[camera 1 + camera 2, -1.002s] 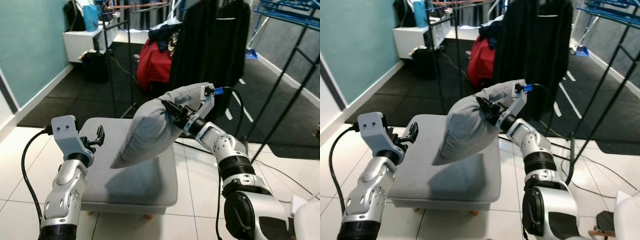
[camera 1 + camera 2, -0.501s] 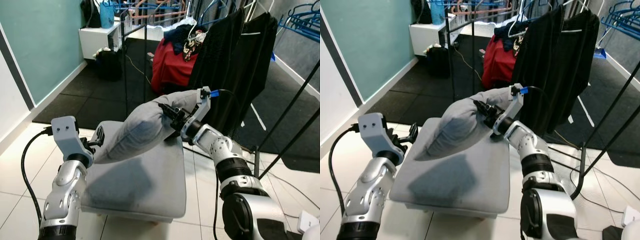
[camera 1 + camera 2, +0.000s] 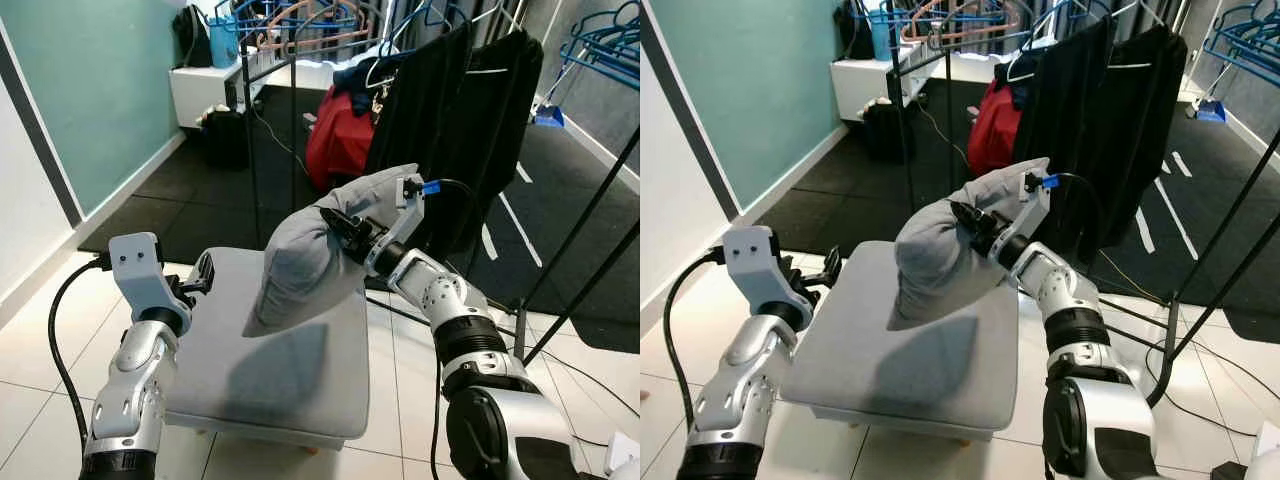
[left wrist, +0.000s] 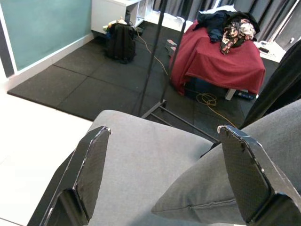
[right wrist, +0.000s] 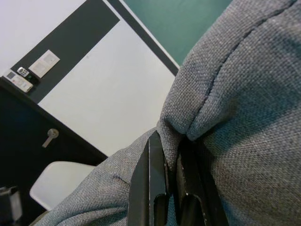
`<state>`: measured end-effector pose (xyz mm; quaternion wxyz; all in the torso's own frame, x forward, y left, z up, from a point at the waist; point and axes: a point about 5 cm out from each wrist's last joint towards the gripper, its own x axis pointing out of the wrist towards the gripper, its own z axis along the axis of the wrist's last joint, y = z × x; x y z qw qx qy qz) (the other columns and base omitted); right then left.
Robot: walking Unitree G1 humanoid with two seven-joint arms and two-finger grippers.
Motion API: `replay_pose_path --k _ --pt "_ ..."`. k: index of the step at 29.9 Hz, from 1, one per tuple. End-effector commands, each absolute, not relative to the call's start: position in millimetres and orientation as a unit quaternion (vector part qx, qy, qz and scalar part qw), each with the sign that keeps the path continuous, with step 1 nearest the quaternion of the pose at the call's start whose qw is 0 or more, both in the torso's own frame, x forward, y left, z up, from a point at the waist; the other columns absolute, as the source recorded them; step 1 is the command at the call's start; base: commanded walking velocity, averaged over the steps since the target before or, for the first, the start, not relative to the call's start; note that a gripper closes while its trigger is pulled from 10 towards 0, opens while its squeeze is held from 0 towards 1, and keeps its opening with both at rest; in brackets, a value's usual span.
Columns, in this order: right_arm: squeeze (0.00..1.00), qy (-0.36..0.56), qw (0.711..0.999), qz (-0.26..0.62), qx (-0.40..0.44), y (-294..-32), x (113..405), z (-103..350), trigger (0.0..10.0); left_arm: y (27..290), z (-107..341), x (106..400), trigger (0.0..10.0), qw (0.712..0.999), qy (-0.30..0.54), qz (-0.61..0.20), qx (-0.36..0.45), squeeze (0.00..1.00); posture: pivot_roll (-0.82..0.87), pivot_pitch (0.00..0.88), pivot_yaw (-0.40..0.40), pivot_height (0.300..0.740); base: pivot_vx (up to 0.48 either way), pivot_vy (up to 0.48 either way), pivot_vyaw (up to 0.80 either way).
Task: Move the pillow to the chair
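Observation:
A grey pillow (image 3: pixel 315 255) hangs in the air above a grey cushioned chair seat (image 3: pixel 270 375). My right gripper (image 3: pixel 345 226) is shut on the pillow's upper edge, and the right wrist view shows its fingers (image 5: pixel 157 183) pinching a fold of the grey fabric (image 5: pixel 235 117). The pillow's lower corner points down toward the seat without touching it. My left gripper (image 3: pixel 200 275) is open at the seat's left edge; the left wrist view shows its two fingers (image 4: pixel 91 169) spread wide over the seat (image 4: pixel 141 155), with the pillow's corner (image 4: pixel 225 188) just inside the far finger.
A black clothes rack (image 3: pixel 430 110) with dark garments stands right behind the seat. A red-covered piece of furniture (image 3: pixel 340 140) with clothes sits farther back. A teal wall (image 3: pixel 90 90) runs along the left. White tiled floor (image 3: pixel 40 350) surrounds the seat.
The camera view has shifted. My right gripper has swung the pillow from a flatter, leftward lie to a more upright hang over the seat. The left arm has risen a little.

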<state>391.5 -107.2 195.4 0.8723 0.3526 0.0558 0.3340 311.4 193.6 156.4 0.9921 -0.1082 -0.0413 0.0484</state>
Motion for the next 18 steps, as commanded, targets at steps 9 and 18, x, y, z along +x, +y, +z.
replay_pose_path --k 9,18 --pt "0.00 0.061 0.902 0.255 0.342 -127 398 189 10.0 190 148 312 10.0 0.993 -0.030 0.043 -0.107 0.00 -0.17 0.000 -0.064 0.740 0.000 0.000 -0.36" --pt "0.00 0.055 0.926 0.183 0.327 -152 403 190 10.0 188 145 309 10.0 0.994 -0.028 0.041 -0.101 0.00 -0.17 0.000 -0.065 0.740 0.000 0.000 -0.55"
